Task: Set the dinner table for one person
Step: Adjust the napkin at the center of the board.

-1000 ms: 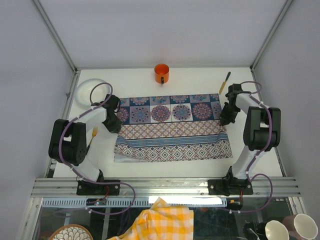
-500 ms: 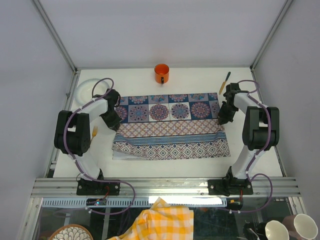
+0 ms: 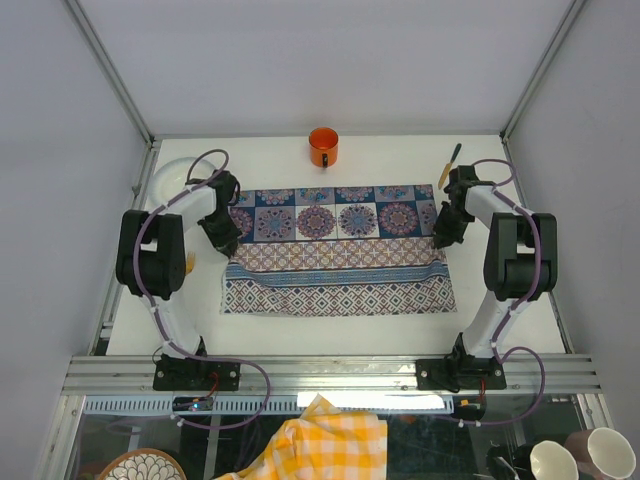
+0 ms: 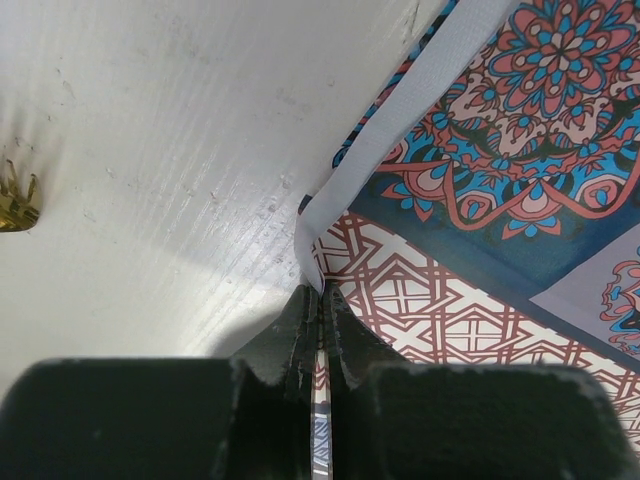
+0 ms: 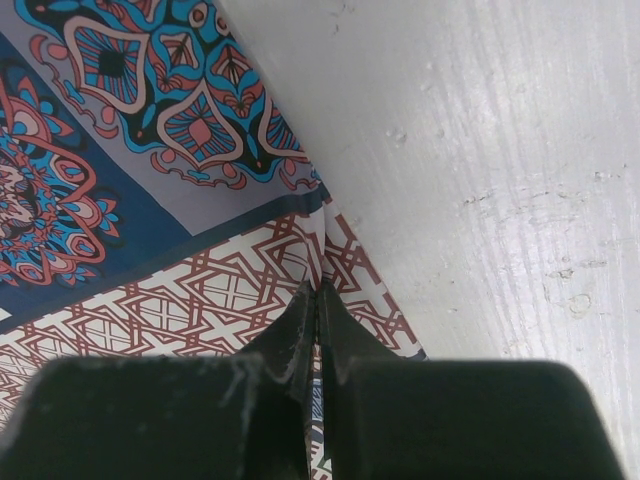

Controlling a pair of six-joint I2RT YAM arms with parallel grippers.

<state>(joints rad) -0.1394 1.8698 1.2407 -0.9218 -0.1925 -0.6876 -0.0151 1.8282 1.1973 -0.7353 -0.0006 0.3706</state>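
The left tool (image 4: 322, 300) and right tool (image 5: 317, 300) each pinch the cloth's (image 3: 335, 250) edge; beside the cloth, only fork (image 4: 12, 200) tines show.

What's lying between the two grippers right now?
Only the patterned cloth, spanning from the left gripper to the right gripper, each pinching a side edge. The top view shows it.

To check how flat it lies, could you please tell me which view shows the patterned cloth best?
Top external: the whole cloth shows, folds included. The wrist views show only edges pinched in the left tool and right tool.
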